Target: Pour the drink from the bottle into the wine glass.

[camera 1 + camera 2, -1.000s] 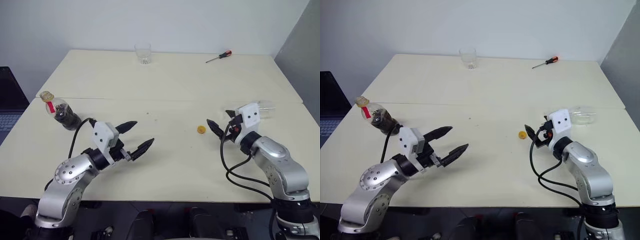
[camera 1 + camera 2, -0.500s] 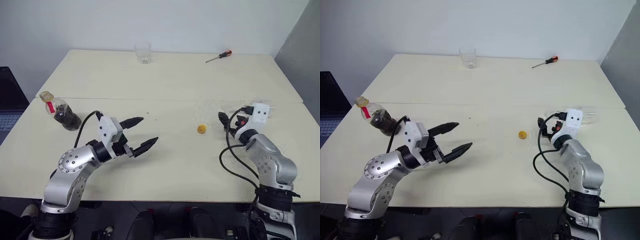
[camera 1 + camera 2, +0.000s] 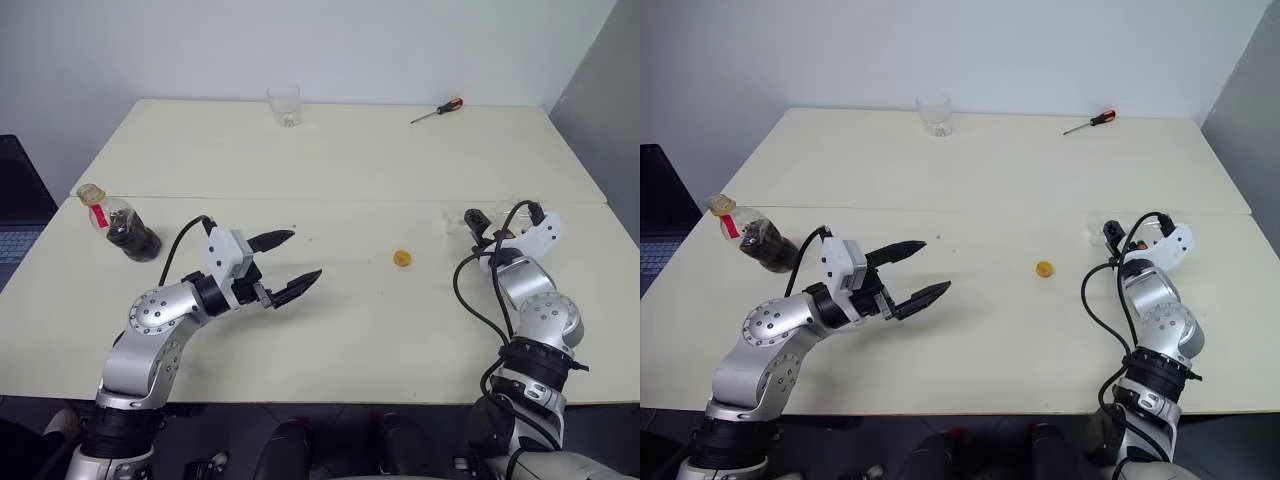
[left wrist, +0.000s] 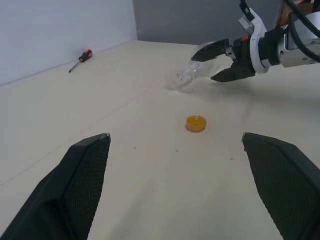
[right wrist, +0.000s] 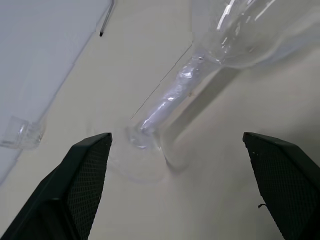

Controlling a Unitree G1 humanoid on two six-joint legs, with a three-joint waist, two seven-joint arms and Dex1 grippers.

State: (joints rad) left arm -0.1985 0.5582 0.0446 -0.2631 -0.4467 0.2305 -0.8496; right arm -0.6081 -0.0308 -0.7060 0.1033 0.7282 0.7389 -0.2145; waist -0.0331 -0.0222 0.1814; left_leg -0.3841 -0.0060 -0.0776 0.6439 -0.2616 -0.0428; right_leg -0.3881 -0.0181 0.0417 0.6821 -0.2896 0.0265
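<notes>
The wine glass (image 5: 170, 97) lies on its side at the right of the table, its stem and round foot (image 4: 181, 82) pointing toward the middle. My right gripper (image 3: 500, 215) is open, with its fingers on either side of the glass's foot, not closed on it. The bottle (image 3: 125, 228) stands upright at the far left, with the dark drink pooled in its body. My left gripper (image 3: 303, 256) hovers open and empty over the table, to the right of the bottle and apart from it.
A small yellow cap (image 3: 402, 258) lies on the table (image 3: 350, 160) between the grippers. A clear tumbler (image 3: 285, 105) and a red-handled screwdriver (image 3: 437, 111) sit at the far edge. A dark laptop (image 3: 15, 215) stands off the table's left side.
My right arm has swung to the right and rolled its wrist, bringing its open fingers around the lying glass. The left gripper has barely shifted.
</notes>
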